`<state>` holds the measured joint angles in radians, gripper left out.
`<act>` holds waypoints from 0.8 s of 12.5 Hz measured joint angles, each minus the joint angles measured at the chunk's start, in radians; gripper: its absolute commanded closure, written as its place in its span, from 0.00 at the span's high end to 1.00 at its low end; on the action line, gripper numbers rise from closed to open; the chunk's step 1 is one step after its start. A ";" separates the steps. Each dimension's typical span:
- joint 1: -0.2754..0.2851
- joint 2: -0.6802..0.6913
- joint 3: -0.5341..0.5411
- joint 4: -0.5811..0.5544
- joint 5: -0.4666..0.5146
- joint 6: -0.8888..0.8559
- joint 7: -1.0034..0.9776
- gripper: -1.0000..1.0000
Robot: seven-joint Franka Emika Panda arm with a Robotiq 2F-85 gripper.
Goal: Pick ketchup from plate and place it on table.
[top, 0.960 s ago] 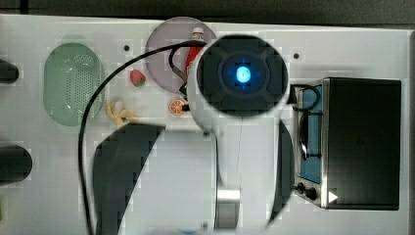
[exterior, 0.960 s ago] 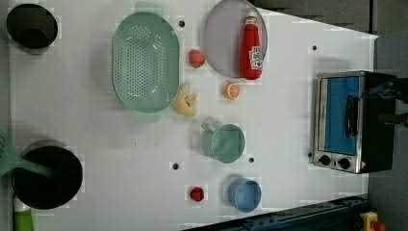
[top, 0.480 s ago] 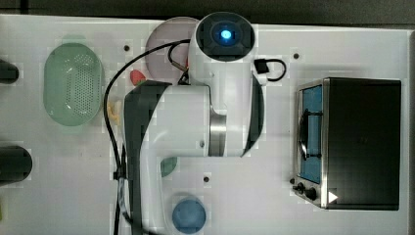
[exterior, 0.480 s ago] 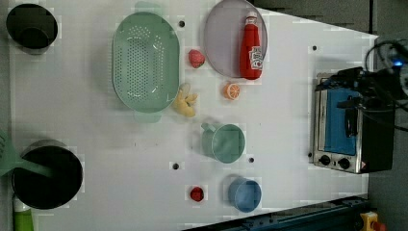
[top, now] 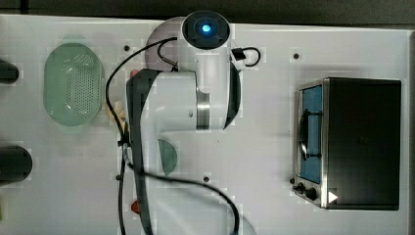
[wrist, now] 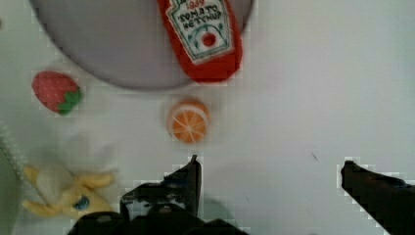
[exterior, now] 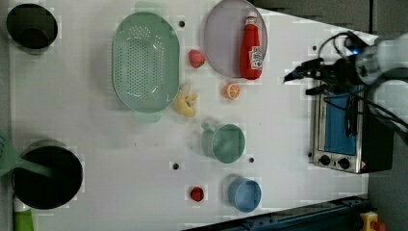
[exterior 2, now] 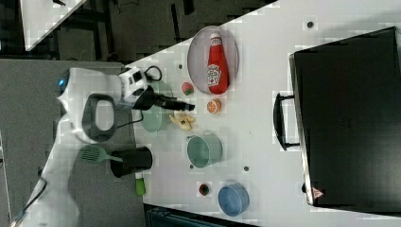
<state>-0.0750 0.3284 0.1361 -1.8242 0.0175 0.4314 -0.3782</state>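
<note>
Still, ketchup (exterior: pixel 251 48) on plate (exterior: pixel 221 43) (gripper (wrist: pixel 271 169) wide)

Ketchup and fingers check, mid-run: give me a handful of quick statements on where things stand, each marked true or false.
1. The ketchup lies on the plate. True.
2. The gripper has its fingers closed on the ketchup. False: they stand wide apart, empty, short of the bottle.
3. An orange slice sits on the table just off the plate's rim. True.
4. The strawberry lies inside the green colander. False: it rests on the table between colander and plate.
5. The ketchup stands upright. False: it lies on its side.
</note>
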 measured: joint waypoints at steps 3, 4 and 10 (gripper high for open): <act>0.010 0.092 -0.005 0.009 -0.028 0.110 -0.089 1.00; 0.012 0.108 -0.008 -0.002 -0.034 0.152 -0.117 1.00; 0.008 0.224 0.002 0.000 -0.108 0.409 -0.165 1.00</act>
<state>-0.0673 0.5522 0.1384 -1.8242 -0.0903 0.8408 -0.5435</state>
